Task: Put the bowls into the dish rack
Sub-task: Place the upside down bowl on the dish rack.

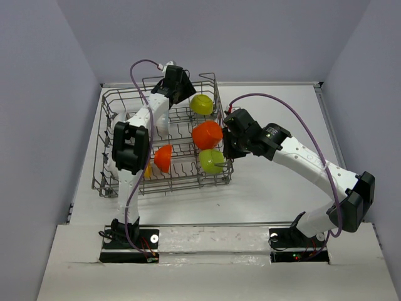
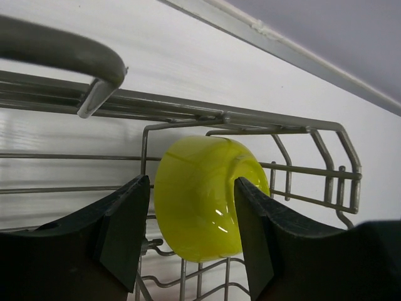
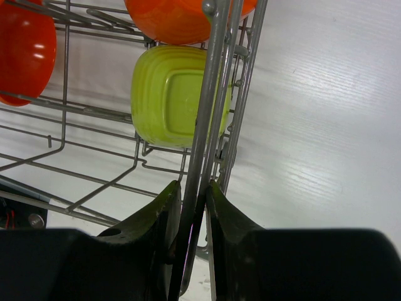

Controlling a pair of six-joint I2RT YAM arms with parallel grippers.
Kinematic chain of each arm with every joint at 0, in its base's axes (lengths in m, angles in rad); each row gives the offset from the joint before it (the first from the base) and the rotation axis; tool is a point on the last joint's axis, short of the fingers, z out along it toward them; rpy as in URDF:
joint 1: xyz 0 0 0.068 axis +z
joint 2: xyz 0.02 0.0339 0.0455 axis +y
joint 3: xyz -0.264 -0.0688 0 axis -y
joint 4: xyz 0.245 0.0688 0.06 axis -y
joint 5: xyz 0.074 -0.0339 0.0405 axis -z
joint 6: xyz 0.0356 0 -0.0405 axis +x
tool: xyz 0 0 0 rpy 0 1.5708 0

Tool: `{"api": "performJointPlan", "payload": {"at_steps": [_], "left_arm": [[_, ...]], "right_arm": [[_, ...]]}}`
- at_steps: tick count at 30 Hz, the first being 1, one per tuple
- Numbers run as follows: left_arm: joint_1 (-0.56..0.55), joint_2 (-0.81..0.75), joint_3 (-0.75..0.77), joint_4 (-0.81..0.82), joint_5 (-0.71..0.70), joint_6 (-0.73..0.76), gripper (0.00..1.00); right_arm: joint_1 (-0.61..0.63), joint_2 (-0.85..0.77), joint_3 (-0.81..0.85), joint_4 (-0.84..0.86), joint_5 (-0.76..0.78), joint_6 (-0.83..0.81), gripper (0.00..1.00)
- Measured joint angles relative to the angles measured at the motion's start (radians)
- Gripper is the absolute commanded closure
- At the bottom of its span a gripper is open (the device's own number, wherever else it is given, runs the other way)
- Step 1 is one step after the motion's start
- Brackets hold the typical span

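The grey wire dish rack (image 1: 182, 186) stands left of centre. At its far right corner a lime green bowl (image 1: 201, 104) stands on edge on the rack wires. My left gripper (image 1: 190, 94) is open, its fingertips just short of this bowl (image 2: 197, 200). My right gripper (image 1: 226, 135) is shut on an upright wire (image 3: 216, 94) of the rack's right wall. Inside are a red-orange bowl (image 1: 207, 134), a squarish lime bowl (image 1: 211, 161), another red-orange bowl (image 1: 163, 158) and an orange-yellow one (image 1: 148, 170), partly hidden by my left arm.
In the right wrist view the squarish lime bowl (image 3: 169, 94) stands against the rack's side, with a red-orange bowl (image 3: 175, 19) above it and another (image 3: 25, 50) at the left. White table (image 1: 282, 106) lies right of the rack. Grey walls close in the far side.
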Motion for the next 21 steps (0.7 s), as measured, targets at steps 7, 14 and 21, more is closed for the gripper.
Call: {"api": "performJointPlan", "payload": {"at_steps": [7, 14, 21], "left_arm": [[0.0, 0.029, -0.024, -0.011, 0.032, 0.013, 0.34], [0.002, 0.029, -0.049, 0.032, 0.059, 0.015, 0.31], [0.01, 0.029, -0.067, 0.057, 0.082, 0.013, 0.28]], "right_arm": [[0.0, 0.0, 0.0, 0.0, 0.001, 0.0, 0.74], [0.0, -0.002, -0.002, 0.001, 0.002, 0.0, 0.74], [0.0, -0.008, -0.008, 0.006, 0.003, 0.001, 0.74]]}}
